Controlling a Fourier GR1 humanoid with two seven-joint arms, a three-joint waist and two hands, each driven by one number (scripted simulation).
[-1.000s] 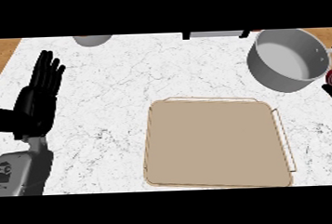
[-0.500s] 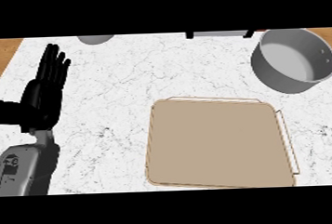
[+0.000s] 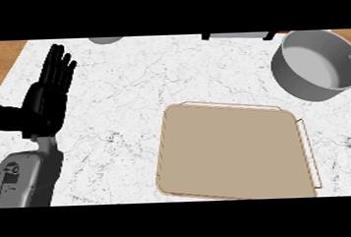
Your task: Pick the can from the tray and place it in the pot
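The beige tray (image 3: 234,150) lies flat on the white marble counter, right of the middle, with nothing on it. The grey pot (image 3: 318,64) stands at the far right; its pale inside shows no object. No can is visible anywhere in the head view. My left hand (image 3: 43,103) rests at the left edge, open, fingers straight and pointing up, well apart from the tray. My right hand does not show.
A grey round object (image 3: 105,40) and a dark flat object (image 3: 237,35) sit cut off at the counter's far edge. A wooden surface (image 3: 2,62) borders the counter at the upper left. White counter lies between my left hand and the tray.
A dark red thing at the right edge beside the pot a second ago no longer shows. The pot now sits slightly further right in view. My left hand has hardly moved.
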